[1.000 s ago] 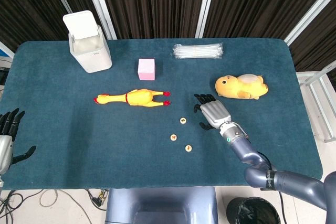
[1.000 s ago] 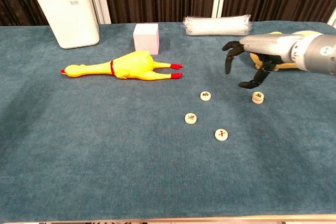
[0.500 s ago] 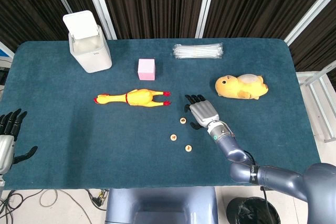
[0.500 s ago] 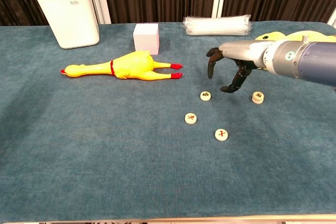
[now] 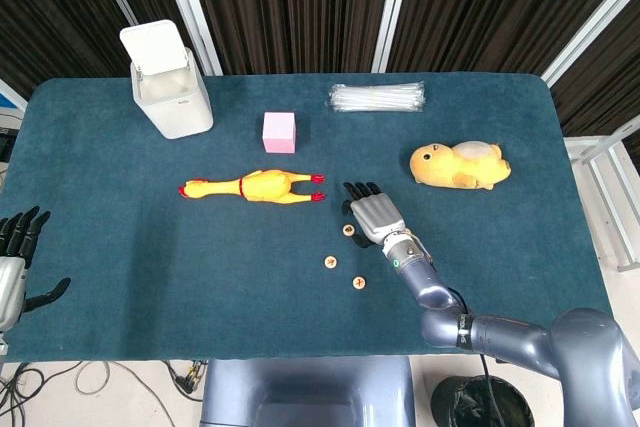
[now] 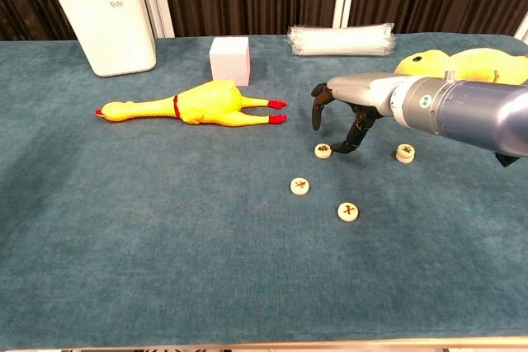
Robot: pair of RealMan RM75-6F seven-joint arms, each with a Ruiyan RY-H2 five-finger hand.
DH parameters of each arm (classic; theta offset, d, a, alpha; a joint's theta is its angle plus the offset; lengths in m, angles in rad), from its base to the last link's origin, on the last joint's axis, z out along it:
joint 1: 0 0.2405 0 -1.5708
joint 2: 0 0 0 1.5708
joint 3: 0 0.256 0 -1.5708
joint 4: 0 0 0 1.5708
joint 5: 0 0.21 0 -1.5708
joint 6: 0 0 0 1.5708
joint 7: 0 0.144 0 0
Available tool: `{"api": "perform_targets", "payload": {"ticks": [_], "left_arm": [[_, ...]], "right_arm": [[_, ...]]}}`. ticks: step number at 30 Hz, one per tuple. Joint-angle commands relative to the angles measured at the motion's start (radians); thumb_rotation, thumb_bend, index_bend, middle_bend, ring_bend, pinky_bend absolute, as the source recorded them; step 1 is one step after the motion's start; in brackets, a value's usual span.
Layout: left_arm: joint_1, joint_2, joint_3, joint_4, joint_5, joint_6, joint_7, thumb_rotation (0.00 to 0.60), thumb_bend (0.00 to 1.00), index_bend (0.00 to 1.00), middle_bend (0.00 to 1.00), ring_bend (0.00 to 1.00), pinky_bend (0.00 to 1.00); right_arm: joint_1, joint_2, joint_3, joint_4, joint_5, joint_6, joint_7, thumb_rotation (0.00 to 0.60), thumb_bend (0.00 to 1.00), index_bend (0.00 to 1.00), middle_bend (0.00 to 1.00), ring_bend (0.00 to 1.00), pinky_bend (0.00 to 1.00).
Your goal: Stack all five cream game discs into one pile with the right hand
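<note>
cream disc (image 6: 323, 151) lies under right hand (image 6: 337, 118).

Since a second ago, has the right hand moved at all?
Yes. The right hand has moved left, away from the stacked discs and over toward the disc nearest the rubber chicken.

Right robot hand (image 6: 337, 117) palm down, fingers spread, left robot hand (image 5: 14, 262) open
</note>
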Motion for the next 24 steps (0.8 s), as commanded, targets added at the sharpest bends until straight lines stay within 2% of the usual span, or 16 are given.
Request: {"api": "perform_targets", "payload": {"ticks": [1,24], "left_arm": [[0.000,0.000,0.000,0.000,0.001,0.001,0.001,0.600,0.17,0.04,0.00,0.00,0.06],[-0.001,-0.004,0.002,-0.001,0.004,0.002,0.010,0.600,0.17,0.04,0.00,0.00,0.06]], "right_arm": [[-0.002,-0.007,-0.005,0.009,-0.004,-0.001,0.006,0.600,0.41,0.36,0.00,0.00,0.09],[-0.013,-0.047,-0.016,0.072,-0.056,-0.022,0.058,0.600,0.41,0.43,0.00,0.00,0.09]]}}
